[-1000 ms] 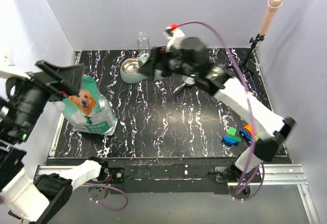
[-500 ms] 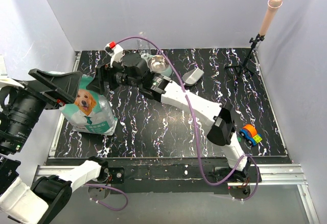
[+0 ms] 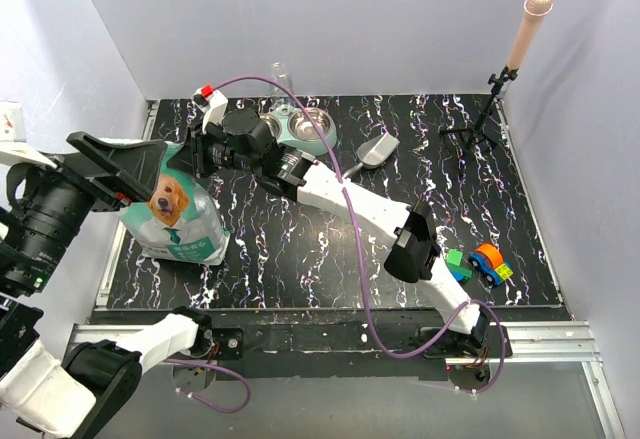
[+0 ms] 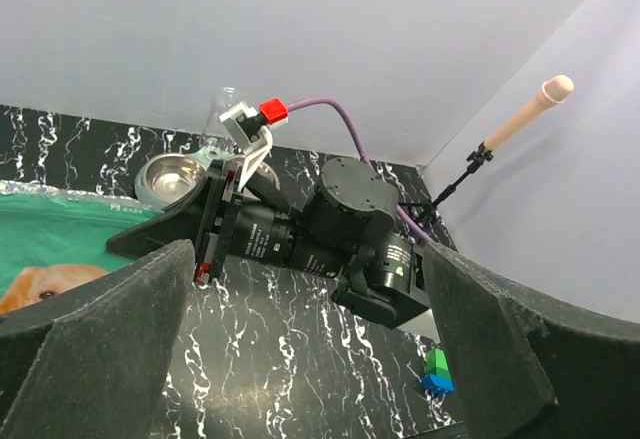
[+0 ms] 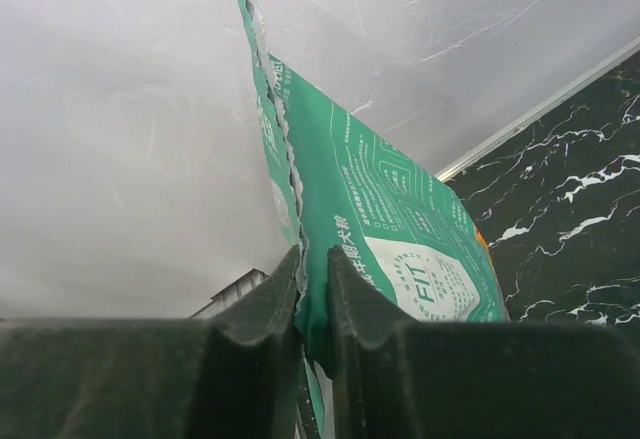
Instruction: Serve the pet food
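**A pinch taken on the pet food bag (image 3: 178, 217)**

It stands at the table's (image 3: 300, 249) left edge. The right gripper (image 5: 312, 259) is clamped on its torn top rim; the left gripper (image 4: 310, 259) gapes alongside. Best to steady the bag's body before lifting.

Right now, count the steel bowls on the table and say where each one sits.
2. Both stand side by side at the far edge of the table: the left bowl, partly covered by the right arm, and the right bowl, fully in view. No others show.
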Available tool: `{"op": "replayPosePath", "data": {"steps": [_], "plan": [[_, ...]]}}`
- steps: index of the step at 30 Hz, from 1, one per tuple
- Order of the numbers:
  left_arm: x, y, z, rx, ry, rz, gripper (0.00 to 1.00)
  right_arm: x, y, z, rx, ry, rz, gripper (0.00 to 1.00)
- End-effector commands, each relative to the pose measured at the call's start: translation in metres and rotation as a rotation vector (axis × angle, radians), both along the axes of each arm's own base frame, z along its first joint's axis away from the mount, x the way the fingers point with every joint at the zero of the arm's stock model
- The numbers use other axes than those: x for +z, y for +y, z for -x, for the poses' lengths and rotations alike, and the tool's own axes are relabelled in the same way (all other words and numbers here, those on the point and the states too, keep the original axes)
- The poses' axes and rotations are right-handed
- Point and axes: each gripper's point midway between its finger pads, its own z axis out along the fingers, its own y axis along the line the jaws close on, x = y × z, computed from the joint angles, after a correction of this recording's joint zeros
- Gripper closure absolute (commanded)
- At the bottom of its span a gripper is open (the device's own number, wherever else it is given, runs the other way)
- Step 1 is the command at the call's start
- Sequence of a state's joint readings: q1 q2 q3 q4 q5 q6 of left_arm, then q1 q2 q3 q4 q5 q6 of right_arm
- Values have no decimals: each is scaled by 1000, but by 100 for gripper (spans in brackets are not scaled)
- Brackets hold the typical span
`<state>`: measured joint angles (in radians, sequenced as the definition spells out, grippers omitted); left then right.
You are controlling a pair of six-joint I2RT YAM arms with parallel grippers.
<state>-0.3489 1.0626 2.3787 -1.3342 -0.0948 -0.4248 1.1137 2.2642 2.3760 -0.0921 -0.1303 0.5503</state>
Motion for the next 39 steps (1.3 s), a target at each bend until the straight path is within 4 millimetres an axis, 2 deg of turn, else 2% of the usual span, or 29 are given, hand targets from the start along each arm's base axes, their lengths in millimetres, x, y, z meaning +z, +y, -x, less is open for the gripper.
{"op": "replayPosePath", "data": {"steps": [1,3,5,6,9,14,18,20,23,27,33,35,37,39], "plan": [[-31,0,-7,8,113,-67,2,43,-10,8,-3,-28,-90,88],[-35,5,-8,36,125,-74,2,54,-22,13,-5,-38,-85,99],[-38,10,-10,68,142,-82,2,65,-38,16,-26,-57,-72,99],[-40,13,-12,87,156,-87,2,77,-50,17,-49,-63,-79,99],[-51,20,-17,139,202,-95,2,95,-83,18,-86,-20,-65,99],[-66,15,-26,149,275,-63,2,100,-145,25,-191,-16,-24,99],[-76,2,-35,118,316,-9,2,88,-195,37,-266,-6,11,99],[-81,-7,-41,92,345,24,4,78,-224,47,-296,1,30,99],[-90,-22,-47,50,394,80,5,60,-259,57,-342,22,67,99],[-99,-49,-61,-33,468,161,5,51,-313,66,-446,16,123,99],[-114,-111,-80,-273,597,330,7,41,-385,72,-590,-9,214,99],[-118,-131,-87,-361,629,404,8,44,-406,73,-635,-22,218,99],[-119,-155,-87,-484,679,499,12,46,-424,73,-687,-31,216,99],[-132,-170,-92,-529,751,571,15,50,-436,72,-717,-55,212,99]]}}
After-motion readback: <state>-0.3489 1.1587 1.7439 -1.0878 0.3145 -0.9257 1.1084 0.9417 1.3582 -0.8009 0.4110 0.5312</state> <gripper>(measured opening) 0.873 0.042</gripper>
